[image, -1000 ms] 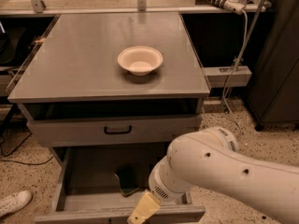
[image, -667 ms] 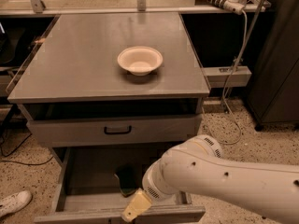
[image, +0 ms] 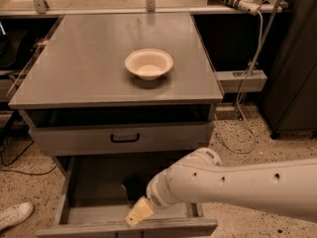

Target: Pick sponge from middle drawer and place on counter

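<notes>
In the single camera view, the sponge [image: 132, 189] is seen in the lower middle of the frame. It lies on the flat bottom of the middle drawer [image: 94, 182], which stands open. The gripper [image: 139, 211] is found just below and to the right of the sponge, over the drawer's front edge. Only a pale yellow, wedge-shaped tip of it is shown. Whether it is released or clenched cannot be told, and contact with the sponge cannot be judged.

The sponge is seen as a small dark block. Its right side is hidden by the arm [image: 237, 185], and a paler body cannot be made out.

The drawer is made of grey metal, wide and shallow. The arm is formed of smooth white rounded shells and enters from the lower right. Above the open drawer, a closed drawer front [image: 74, 140] with a black bar handle [image: 125, 138] is shown. The matte grey table [image: 89, 58] fills the upper middle, and a round cream bowl [image: 148, 63] is carried on it. A speckled floor [image: 237, 128] is seen at the right.
</notes>
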